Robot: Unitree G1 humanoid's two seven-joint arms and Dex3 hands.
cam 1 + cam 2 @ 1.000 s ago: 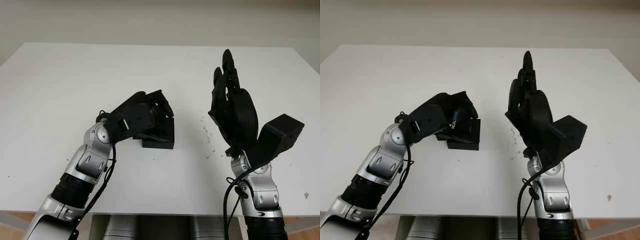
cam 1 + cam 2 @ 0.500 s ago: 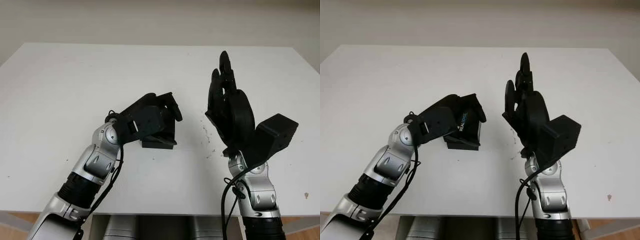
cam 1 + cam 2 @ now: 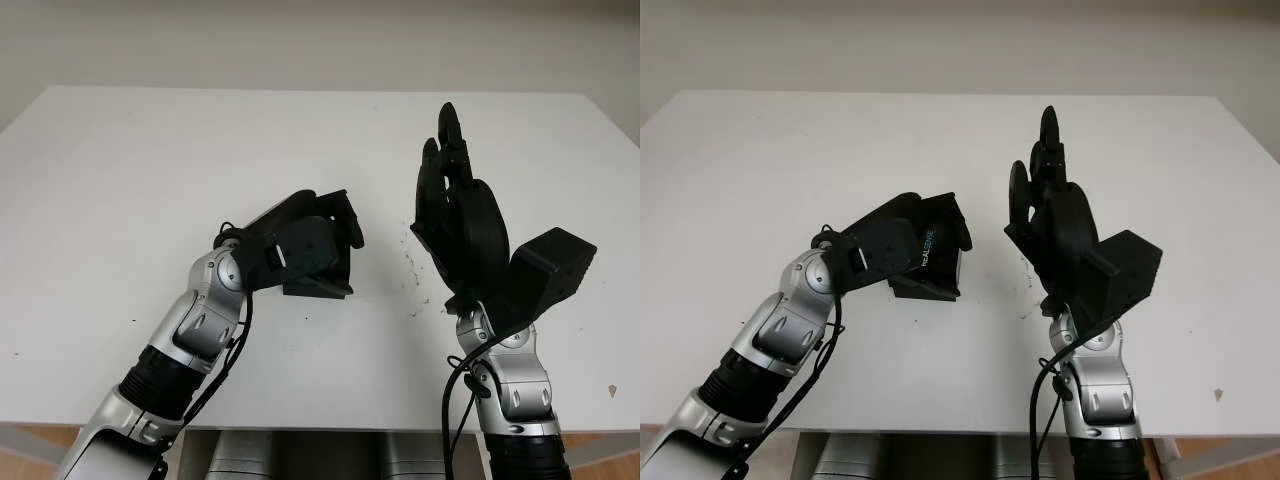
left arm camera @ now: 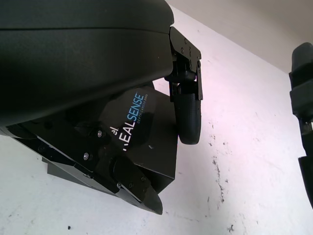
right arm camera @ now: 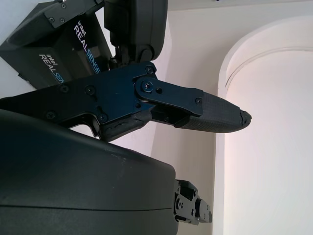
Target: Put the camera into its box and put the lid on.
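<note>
At the near edge of the white table (image 3: 120, 180), both arms rise from the bottom of the head views. The right hand (image 3: 462, 215) stands upright above the table's right half, grasping nothing, well apart from anything it could disturb.

Just beyond the left forearm, the left hand (image 3: 310, 235) is over the black RealSense box (image 3: 930, 268), which sits on the table near its middle. In the left wrist view one finger (image 4: 188, 115) hangs down past the box's far edge and another lies along its near side, so the hand appears clenched on the box, though I cannot tell how firmly the fingers bear on it. The top panel with the RealSense lettering looks to be the lid, on and slightly raised at one edge in the head views. Whether the camera is inside is hidden.

The risks, as I judge them:
- If the lid is not seated square, pressing down on one side could tip the box or pop the lid askew.
- The finger hooked past the far edge could drag the box along the smooth table when the hand lifts away, or flip the lid open.
- A light cardboard box gives little resistance, so any sideways motion of the left hand would shove it.

Farther back the table carries only small dark specks (image 3: 412, 262).
</note>
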